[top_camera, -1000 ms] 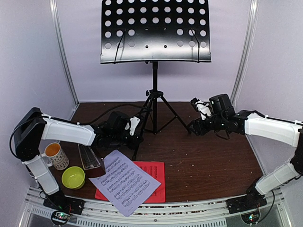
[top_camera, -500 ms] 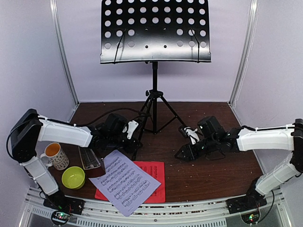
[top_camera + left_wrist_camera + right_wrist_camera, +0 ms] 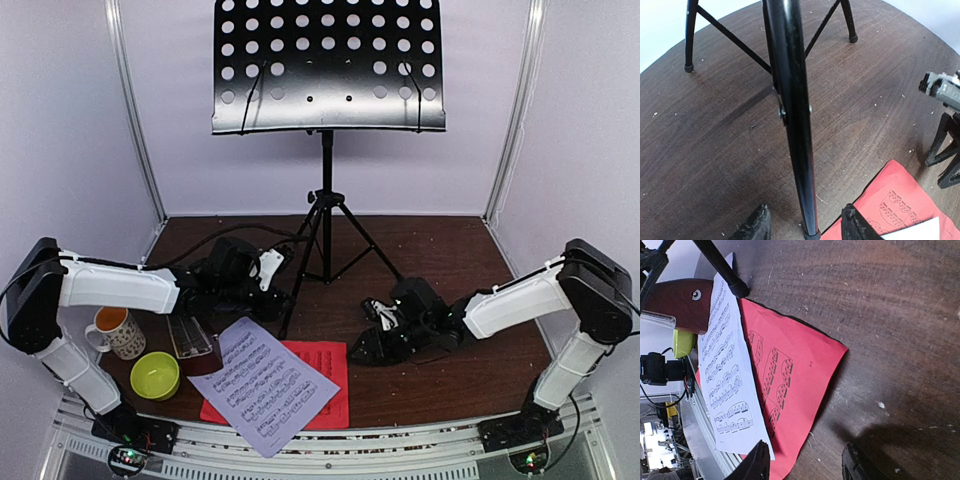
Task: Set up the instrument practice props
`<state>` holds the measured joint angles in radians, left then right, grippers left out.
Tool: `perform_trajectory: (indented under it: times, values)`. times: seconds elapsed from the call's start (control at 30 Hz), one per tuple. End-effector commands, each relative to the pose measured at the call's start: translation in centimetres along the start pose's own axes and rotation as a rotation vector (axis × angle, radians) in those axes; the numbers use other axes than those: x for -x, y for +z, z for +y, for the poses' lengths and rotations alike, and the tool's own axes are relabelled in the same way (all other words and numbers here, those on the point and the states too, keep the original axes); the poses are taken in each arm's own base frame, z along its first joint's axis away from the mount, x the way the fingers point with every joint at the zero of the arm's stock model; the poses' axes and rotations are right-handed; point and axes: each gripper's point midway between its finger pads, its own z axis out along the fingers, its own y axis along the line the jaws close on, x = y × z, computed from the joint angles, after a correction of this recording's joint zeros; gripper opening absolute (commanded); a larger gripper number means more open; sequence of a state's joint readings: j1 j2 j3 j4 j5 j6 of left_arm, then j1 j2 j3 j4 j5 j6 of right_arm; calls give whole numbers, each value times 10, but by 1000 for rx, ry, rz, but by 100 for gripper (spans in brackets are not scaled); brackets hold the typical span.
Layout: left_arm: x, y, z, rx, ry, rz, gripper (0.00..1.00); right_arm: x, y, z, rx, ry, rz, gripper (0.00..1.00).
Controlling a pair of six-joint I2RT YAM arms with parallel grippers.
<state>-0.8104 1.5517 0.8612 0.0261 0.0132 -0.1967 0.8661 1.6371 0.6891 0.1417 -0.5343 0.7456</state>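
Observation:
The black music stand has its perforated desk high at the back, on a tripod. My left gripper is open with the tripod's front leg between its fingers near the foot, jaws apart from it. The white music sheet lies across the red music sheet at the front. My right gripper is open and low at the red sheet's right edge; the red sheet and white sheet lie before it. The dark-red metronome stands left of the sheets.
A patterned mug and a lime-green bowl stand at the front left beside the metronome. A black cable runs behind the left arm. White frame posts flank the back corners. The table's front edge rail lies just beyond the sheets.
My right arm has swung down and left from the tripod's right side to the red sheet's right edge. My left arm has drawn back slightly to the left, still at the front leg.

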Motion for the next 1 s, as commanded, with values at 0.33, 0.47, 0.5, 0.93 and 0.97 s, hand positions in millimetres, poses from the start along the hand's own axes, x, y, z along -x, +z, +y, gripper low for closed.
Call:
perform_trajectory:
  times: [0.33, 0.47, 0.5, 0.93, 0.97]
  values:
    - [9, -9, 6, 32, 10, -52, 50, 22, 41, 29, 189, 216, -74, 45]
    - [8, -9, 6, 33, 8, -53, 50, 32, 36, 43, 270, 242, -113, 35]
    - [9, -9, 6, 33, 8, -55, 50, 34, 35, 47, 285, 242, -120, 32]
    - [13, -14, 7, 41, 11, -69, 51, 30, 31, 78, 415, 256, -103, 42]
    - [14, -15, 8, 44, 11, -71, 51, 28, 31, 74, 396, 254, -101, 37]
